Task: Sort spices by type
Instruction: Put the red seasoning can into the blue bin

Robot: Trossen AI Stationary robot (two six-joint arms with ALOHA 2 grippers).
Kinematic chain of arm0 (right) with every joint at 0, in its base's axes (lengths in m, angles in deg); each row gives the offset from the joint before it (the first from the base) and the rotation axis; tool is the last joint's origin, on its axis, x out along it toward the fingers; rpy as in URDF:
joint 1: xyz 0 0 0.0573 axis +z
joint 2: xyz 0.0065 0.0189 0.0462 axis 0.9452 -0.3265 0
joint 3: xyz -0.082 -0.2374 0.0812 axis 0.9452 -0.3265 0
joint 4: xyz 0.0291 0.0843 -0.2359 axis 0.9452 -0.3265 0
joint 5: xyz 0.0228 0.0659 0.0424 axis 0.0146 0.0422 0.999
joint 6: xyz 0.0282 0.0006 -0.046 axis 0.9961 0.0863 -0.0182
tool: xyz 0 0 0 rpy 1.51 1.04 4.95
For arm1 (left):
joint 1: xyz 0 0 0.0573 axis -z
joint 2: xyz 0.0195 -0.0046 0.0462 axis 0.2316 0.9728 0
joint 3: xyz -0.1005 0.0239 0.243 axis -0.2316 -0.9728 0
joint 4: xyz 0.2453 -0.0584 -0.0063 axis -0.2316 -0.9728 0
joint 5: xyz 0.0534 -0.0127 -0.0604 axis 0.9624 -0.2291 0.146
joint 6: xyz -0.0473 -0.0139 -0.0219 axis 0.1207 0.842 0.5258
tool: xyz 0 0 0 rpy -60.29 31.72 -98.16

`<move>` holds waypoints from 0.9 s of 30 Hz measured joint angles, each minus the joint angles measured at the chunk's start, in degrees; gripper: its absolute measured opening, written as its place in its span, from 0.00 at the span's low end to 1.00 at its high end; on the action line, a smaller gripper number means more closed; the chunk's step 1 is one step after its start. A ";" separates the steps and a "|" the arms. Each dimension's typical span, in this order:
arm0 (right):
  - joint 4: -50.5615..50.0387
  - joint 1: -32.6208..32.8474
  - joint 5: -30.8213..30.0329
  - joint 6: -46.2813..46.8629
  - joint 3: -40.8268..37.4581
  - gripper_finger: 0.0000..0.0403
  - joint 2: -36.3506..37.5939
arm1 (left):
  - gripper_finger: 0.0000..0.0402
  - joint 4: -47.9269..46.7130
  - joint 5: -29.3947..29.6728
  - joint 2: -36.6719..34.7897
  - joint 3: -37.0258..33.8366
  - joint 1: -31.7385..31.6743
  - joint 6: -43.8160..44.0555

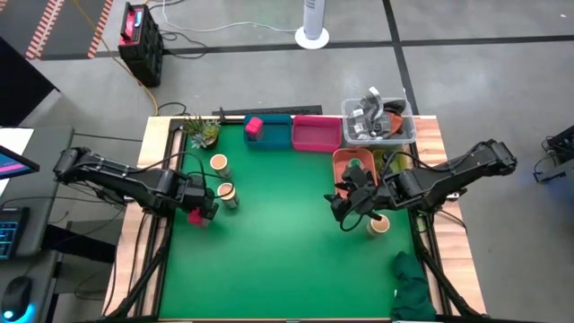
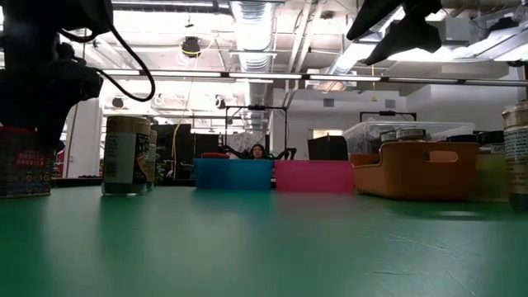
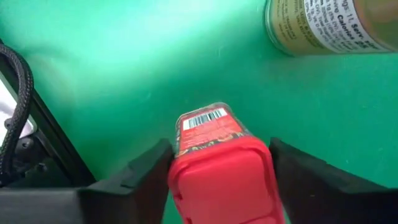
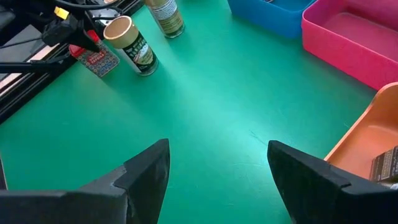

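Note:
My left gripper (image 1: 199, 212) is near the table's left edge, shut on a pink-red boxy tin (image 1: 194, 218). Two tan-topped jars (image 1: 219, 163) (image 1: 226, 192) stand upright just beyond it. My right gripper (image 1: 345, 212) hangs open over the green mat, touching nothing. A third tan-topped jar (image 1: 379, 224) stands beside it. Another red tin (image 1: 254, 127) lies in the blue bin (image 1: 273, 135). A dark-topped jar (image 1: 356, 166) sits in the orange bin (image 1: 345, 160). In the right wrist view the open gripper (image 4: 217, 180) looks toward the tin (image 4: 96, 59). My left gripper holds the red tin at its lid end (image 3: 221, 180), pinched between the two fingers (image 3: 146, 171), one on each side wall. The fingers come from above, pointing almost straight down. The tin stands upright, and in the low view its base (image 2: 21, 191) looks level with the mat.
The pink bin (image 1: 316, 135) sits next to the blue one at the far edge. A clear tub of grey parts (image 1: 378, 121) stands at the far right. A green plant (image 1: 202, 132) is at the far left and a green cloth (image 1: 413, 285) near right. The mat's middle is bare.

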 joint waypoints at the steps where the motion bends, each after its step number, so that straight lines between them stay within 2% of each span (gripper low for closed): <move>1: 0.00 0.00 -0.01 0.00 0.00 0.74 0.00 | 0.56 0.00 0.06 -0.02 0.00 0.00 -0.01; 3: 0.00 0.00 -0.01 0.00 0.00 0.74 0.00 | 0.53 0.04 -0.03 -0.02 0.00 0.00 0.02; 11: -0.01 0.00 0.00 -0.64 0.00 0.74 0.00 | 0.53 3.59 -3.63 0.01 0.03 0.00 0.20; 19: -0.74 0.15 -0.05 -0.66 0.00 0.74 0.09 | 0.54 7.14 -3.57 0.01 2.94 0.31 -1.50; 27: -0.56 -0.13 -0.08 -1.32 0.00 0.74 0.00 | 0.54 16.85 -11.01 0.01 4.80 1.86 -0.27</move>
